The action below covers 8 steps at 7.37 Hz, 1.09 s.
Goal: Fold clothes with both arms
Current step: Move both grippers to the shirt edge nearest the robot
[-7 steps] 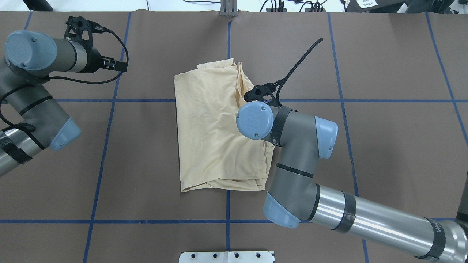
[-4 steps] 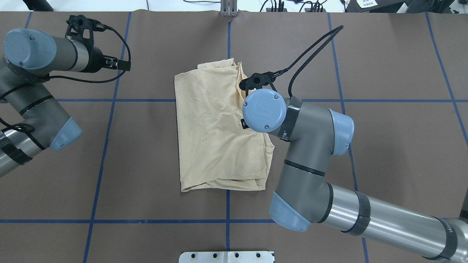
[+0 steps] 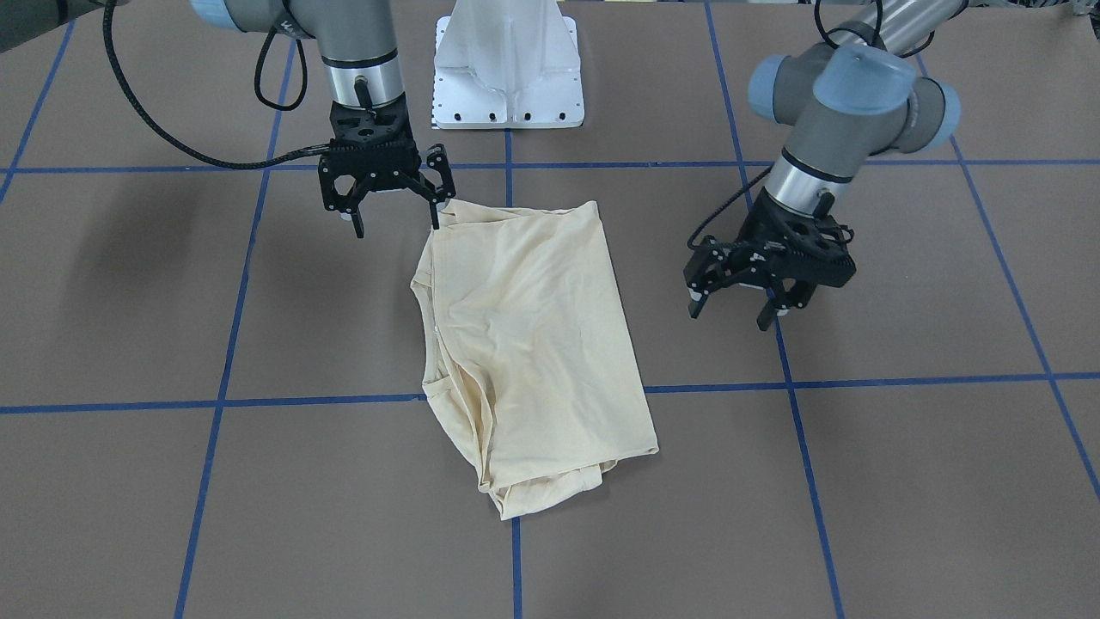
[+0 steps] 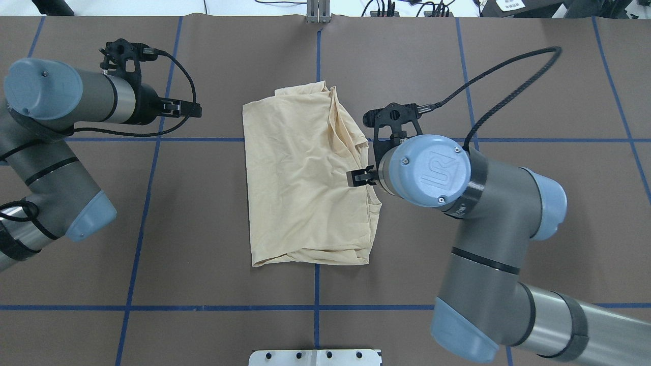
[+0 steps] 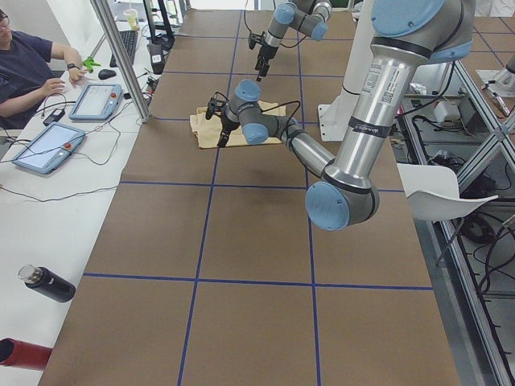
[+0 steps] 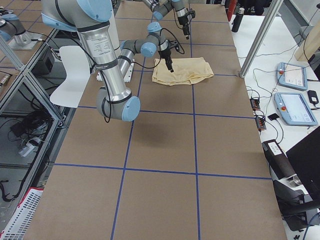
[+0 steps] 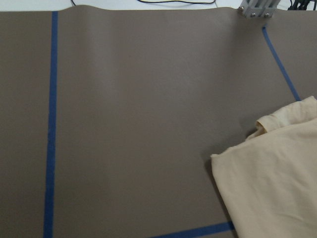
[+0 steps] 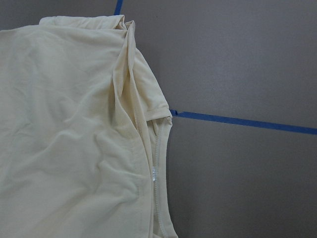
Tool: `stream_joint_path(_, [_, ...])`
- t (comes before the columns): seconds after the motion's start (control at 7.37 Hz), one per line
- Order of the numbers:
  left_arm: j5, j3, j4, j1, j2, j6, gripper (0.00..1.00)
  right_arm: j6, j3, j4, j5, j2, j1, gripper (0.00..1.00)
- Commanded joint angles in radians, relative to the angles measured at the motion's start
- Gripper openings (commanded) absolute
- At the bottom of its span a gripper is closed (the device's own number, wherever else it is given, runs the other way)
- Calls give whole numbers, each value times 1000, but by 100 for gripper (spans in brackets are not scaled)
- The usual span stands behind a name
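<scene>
The pale cream-yellow shirt (image 4: 305, 178) lies folded into a rough rectangle at the table's middle, plain side up, so its print is hidden. It also shows in the front view (image 3: 533, 344) and in both wrist views (image 7: 272, 188) (image 8: 74, 139). My right gripper (image 3: 397, 223) is open and empty, and it hovers by the middle of the shirt's right edge. In the overhead view it (image 4: 362, 177) peeks out from under the wrist. My left gripper (image 3: 729, 315) is open and empty above bare table beside the shirt, apart from it (image 4: 190, 108).
The white pedestal base (image 3: 507, 69) stands at the robot's edge of the brown table, which is marked with blue tape lines (image 4: 147, 203). An operator (image 5: 24, 64) with tablets (image 5: 96, 100) sits along the far side. A dark bottle (image 5: 48, 284) lies there too.
My right arm has risen and its gripper has opened wider, still at the shirt's right edge. My left gripper has moved a little toward the shirt. The shirt has not moved.
</scene>
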State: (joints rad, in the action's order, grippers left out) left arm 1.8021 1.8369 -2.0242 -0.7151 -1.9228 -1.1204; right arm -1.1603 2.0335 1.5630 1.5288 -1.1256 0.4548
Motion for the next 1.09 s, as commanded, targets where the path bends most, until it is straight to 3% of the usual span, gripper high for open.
stream_joint_path(0.0, [-114, 117, 114, 202, -2, -241, 100, -30, 16, -173, 8, -132, -2, 100])
stream_joint_path(0.27, [-206, 116, 116, 352, -5, -373, 100, -48, -15, -173, -2, -146, -5, 100])
stream_joint_path(0.54, [-222, 91, 117, 439, -4, -447, 98, -50, -19, -175, -4, -144, -7, 100])
stream_joint_path(0.81, [-222, 47, 117, 439, -10, -452, 64, -48, -19, -175, -6, -143, -10, 100])
stream_joint_path(0.95, [-222, 32, 117, 439, -13, -450, 57, -50, -19, -175, -6, -143, -11, 100])
